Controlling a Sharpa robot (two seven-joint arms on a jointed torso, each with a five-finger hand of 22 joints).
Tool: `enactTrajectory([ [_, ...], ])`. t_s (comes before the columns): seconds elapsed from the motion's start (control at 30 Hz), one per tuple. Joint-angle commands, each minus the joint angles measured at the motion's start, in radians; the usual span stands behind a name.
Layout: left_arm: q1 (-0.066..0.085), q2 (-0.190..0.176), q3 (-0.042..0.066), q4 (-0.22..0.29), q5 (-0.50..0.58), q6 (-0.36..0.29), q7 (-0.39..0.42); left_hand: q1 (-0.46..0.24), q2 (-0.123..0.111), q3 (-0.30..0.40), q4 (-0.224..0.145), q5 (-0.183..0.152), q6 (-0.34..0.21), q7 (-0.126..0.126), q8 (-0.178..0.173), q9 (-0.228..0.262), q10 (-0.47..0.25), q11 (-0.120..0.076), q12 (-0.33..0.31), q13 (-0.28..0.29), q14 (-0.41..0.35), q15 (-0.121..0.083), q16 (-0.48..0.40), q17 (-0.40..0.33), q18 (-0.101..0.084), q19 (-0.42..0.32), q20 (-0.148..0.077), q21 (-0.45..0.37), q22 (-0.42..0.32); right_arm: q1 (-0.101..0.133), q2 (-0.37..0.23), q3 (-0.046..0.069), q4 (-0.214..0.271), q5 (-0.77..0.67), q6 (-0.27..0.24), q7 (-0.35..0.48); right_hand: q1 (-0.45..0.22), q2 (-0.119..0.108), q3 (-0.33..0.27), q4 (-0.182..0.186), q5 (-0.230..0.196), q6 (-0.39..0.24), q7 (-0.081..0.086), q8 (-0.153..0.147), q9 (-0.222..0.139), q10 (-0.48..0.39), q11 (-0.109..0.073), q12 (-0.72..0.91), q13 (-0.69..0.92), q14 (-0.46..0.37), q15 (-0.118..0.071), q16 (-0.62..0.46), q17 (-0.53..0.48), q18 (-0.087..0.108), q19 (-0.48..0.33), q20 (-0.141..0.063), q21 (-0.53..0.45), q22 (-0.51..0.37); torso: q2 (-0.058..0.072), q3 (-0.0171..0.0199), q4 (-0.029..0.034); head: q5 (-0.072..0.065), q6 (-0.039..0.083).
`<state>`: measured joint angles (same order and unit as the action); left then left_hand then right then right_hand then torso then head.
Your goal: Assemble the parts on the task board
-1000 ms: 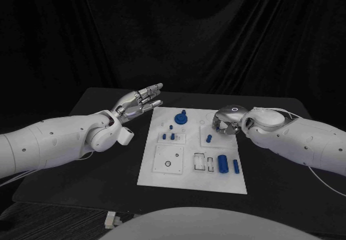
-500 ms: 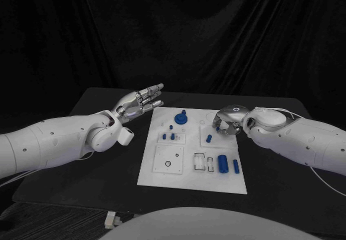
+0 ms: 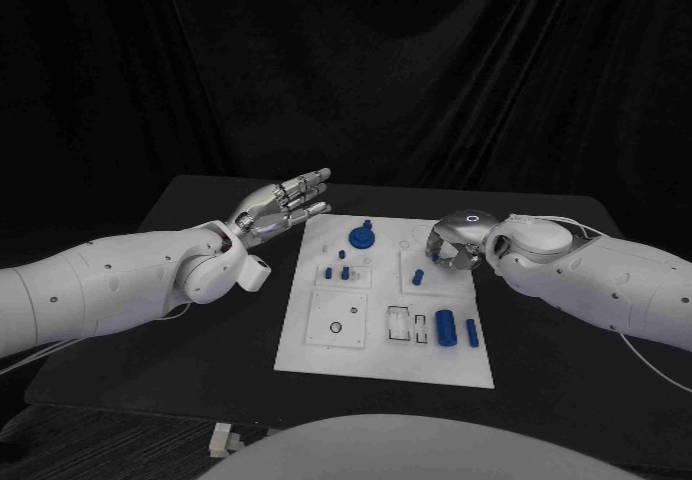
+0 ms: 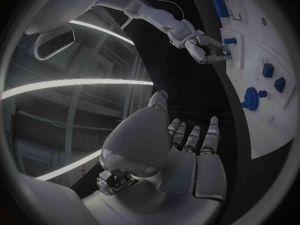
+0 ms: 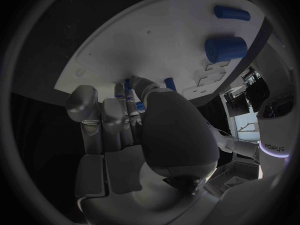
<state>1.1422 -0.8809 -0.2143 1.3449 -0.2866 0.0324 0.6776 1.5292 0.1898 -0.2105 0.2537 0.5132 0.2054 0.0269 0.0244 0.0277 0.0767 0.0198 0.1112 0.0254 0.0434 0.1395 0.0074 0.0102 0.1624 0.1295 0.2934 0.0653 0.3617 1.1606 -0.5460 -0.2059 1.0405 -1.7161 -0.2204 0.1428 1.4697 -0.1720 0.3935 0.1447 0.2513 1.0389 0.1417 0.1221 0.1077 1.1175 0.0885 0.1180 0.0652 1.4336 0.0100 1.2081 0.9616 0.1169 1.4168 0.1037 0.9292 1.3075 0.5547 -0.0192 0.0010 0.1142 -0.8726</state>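
The white task board (image 3: 325, 350) lies in the middle of the black table. On it are a round blue knob (image 3: 361, 237), small blue pegs (image 3: 336, 271), a single upright peg (image 3: 418, 277), a thick blue cylinder (image 3: 447, 325) and a thin blue rod (image 3: 472, 333). My left hand (image 3: 281, 205) is raised beside the board's far left corner, palm sideways, fingers straight and apart, holding nothing (image 4: 187, 150). My right hand (image 3: 454, 242) hovers over the board's far right part with its fingers curled down, just right of the upright peg (image 4: 230, 41). Blue bits show between its fingers (image 5: 128, 85); whether it holds anything is unclear.
Square recessed plates (image 3: 340, 322) and small rectangular slots (image 3: 400, 320) mark the board's near half. Bare black table (image 3: 188, 340) extends left and right of the board. A black curtain hangs behind the table.
My right hand has stayed where it was, beside the upright peg. The left hand has hardly moved.
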Motion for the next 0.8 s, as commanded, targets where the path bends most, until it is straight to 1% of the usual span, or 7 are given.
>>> enactTrajectory([
  [0.03,-0.002,0.002,0.001,0.001,0.008,0.017,0.086,0.006,0.002,0.003,-0.005,0.006,0.002,-0.006,0.006,0.001,0.003,0.008,0.006,0.001,0.002,0.004,0.005,0.002,0.016,0.007,-0.003,0.005,0.0,-0.003,-0.001,-0.001,-0.001,-0.004,0.007,-0.028,0.004,0.011,0.002,-0.008,0.007,0.014,-0.001,0.006,0.004,0.012,-0.002,0.003,0.002,-0.001,-0.01,-0.004,0.001,-0.004,-0.003,-0.003,-0.005,0.11,0.0,-0.0001,0.0,0.002,0.0],
  [0.3,-0.002,0.002,0.001,0.001,0.008,0.019,0.083,0.008,0.003,0.005,-0.008,0.009,0.003,-0.006,0.006,0.001,0.006,0.013,0.008,0.001,0.007,0.007,0.006,0.002,0.016,0.017,-0.002,0.01,0.014,-0.006,0.004,-0.001,-0.005,-0.004,-0.007,-0.032,0.015,0.019,0.012,-0.025,0.017,0.038,-0.005,0.018,0.019,0.043,-0.01,0.011,0.003,0.001,-0.016,-0.003,0.003,-0.004,0.0,-0.009,-0.002,0.112,0.0,0.0,0.0007,0.005,0.0],
  [0.53,-0.003,0.002,0.001,0.001,0.008,0.022,0.079,0.013,0.002,0.009,-0.014,0.014,0.006,0.001,0.006,0.002,0.007,0.014,0.009,0.002,0.02,0.011,0.01,0.005,0.015,0.033,-0.001,0.018,0.024,-0.01,0.005,-0.001,-0.006,-0.004,-0.018,-0.032,0.03,0.024,0.017,-0.047,0.02,0.053,-0.01,0.026,0.031,0.071,-0.018,0.019,0.005,0.001,-0.023,-0.006,0.001,-0.004,-0.001,-0.015,-0.003,0.113,0.0,-0.0002,0.0007,0.007,0.0],
  [0.8,-0.004,0.002,0.001,0.0,0.008,0.023,0.075,0.016,0.003,0.014,-0.019,0.021,0.008,0.007,0.007,0.002,0.008,0.014,0.009,0.002,0.028,0.014,0.012,0.007,0.014,0.041,-0.001,0.021,0.03,-0.011,0.0,-0.001,-0.003,-0.004,-0.061,-0.019,0.031,0.03,0.011,-0.062,0.015,0.072,-0.019,0.037,0.048,0.106,-0.029,0.031,0.009,0.002,-0.032,-0.008,0.002,-0.006,0.001,-0.022,0.005,0.116,0.0,-0.0001,0.0007,0.009,0.0],
])
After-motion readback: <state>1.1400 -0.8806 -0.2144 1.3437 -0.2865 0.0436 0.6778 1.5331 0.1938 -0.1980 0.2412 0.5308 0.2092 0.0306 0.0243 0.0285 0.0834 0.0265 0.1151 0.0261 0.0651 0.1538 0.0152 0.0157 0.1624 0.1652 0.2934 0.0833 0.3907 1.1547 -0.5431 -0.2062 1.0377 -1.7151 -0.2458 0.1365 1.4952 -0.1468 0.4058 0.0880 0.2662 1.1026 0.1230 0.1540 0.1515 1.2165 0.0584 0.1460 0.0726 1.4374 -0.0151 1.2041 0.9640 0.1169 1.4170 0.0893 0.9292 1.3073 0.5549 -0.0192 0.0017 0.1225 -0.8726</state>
